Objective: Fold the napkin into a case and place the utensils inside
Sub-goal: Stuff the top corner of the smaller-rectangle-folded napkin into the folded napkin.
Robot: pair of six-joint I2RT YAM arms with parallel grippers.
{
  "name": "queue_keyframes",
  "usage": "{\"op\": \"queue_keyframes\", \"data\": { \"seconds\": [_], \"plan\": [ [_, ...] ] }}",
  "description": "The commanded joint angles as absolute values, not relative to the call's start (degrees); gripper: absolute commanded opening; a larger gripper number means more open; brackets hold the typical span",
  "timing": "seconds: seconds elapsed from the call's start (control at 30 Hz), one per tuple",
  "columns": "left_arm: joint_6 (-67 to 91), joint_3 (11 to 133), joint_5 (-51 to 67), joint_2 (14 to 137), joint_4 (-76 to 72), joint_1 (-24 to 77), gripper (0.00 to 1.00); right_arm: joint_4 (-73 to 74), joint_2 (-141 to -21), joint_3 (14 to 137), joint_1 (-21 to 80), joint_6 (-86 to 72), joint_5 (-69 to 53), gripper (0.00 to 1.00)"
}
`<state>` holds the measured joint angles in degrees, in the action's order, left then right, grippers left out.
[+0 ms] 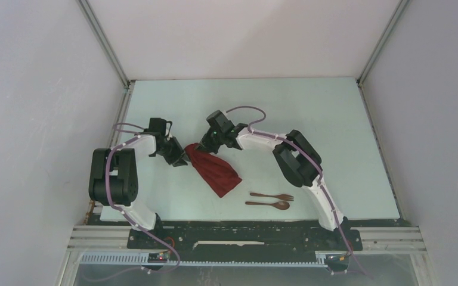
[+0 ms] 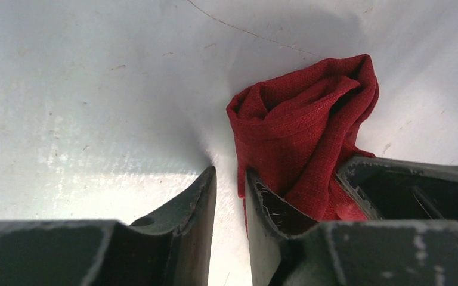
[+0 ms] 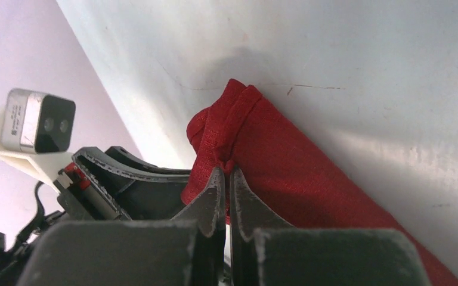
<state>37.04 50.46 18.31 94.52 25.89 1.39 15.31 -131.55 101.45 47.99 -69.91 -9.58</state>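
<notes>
Pale table (image 1: 334, 119), with dark red napkin (image 1: 217, 170) bunched long, far-left to near-right, toward fork (image 1: 272, 196) and spoon (image 1: 268, 204). Far end pinched in tightly closed right pincer (image 1: 204, 147); left pincer (image 1: 180, 159) just beside, narrowly parted, gripping nothing

dark red soft fabric napkin (image 1: 216, 170): just the one
small dark brown wooden-looking fork (image 1: 272, 196): one
small dark brown wooden-looking spoon (image 1: 268, 204): one too
white-and-black robot arms: two, a left arm (image 1: 114, 179) and a right arm (image 1: 301, 158)
black two-finger grippers: two as well, left gripper (image 1: 182, 160) and right gripper (image 1: 203, 147)
pale flat table (image 1: 334, 119): one
</notes>
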Motion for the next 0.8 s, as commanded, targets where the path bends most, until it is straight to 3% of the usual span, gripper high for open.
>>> {"op": "queue_keyframes", "data": {
  "seconds": [0.0,0.37,0.77],
  "plan": [
    [35.22,52.17,16.05,94.71,27.91,1.51,0.32,-1.26,-130.08,96.11,46.96,-84.30,-17.28,0.00],
    [29.96,51.19,14.87,87.96,34.05,-4.24,0.36,-19.96,-131.50,87.03,47.89,-93.87,-16.64,0.00],
    [22.90,61.42,15.44,98.87,40.68,-4.27,0.33,-23.43,-135.57,86.93,50.80,-95.77,-17.53,0.00]
  ]
}}
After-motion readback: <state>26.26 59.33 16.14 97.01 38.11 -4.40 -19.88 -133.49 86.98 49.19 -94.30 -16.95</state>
